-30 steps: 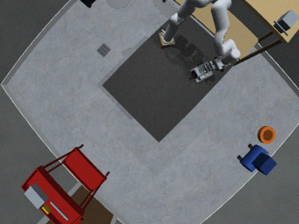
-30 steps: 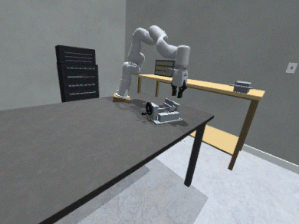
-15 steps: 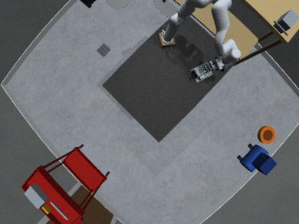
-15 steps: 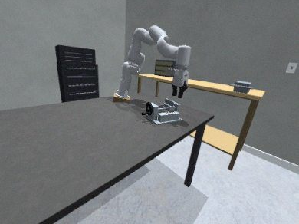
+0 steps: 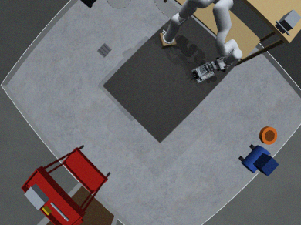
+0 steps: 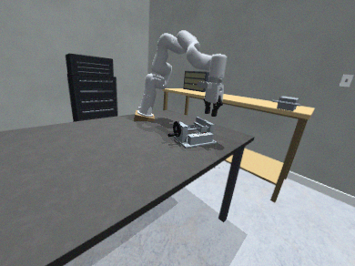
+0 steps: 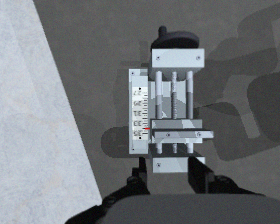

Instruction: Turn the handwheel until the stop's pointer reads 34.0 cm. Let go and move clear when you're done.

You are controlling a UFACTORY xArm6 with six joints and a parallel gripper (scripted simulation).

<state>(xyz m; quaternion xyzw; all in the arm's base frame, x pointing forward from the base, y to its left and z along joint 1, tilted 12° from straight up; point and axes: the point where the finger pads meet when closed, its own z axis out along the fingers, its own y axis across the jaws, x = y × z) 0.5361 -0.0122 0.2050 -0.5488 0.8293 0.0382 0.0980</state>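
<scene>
The pincer (image 6: 213,108) (image 7: 166,169) hangs released, its fingers parted with nothing between them, above the end of the vise-like stop (image 5: 204,72) (image 6: 197,134) (image 7: 176,110) on the counter (image 5: 154,100) (image 6: 114,164), with the handwheel (image 6: 177,128) (image 7: 175,39) at the far end from it. Ahead of the pincer in the wrist view, the red pointer (image 7: 146,128) sits between the 33 and 35 marks of the scale (image 7: 139,112), near 34 as far as the small print allows. The step in hand seems to be checking that reading: best keep the fingers off the jaws and rods, look squarely at the pointer, and go back to the wheel for a slight turn only if it is off, otherwise rise straight away.
</scene>
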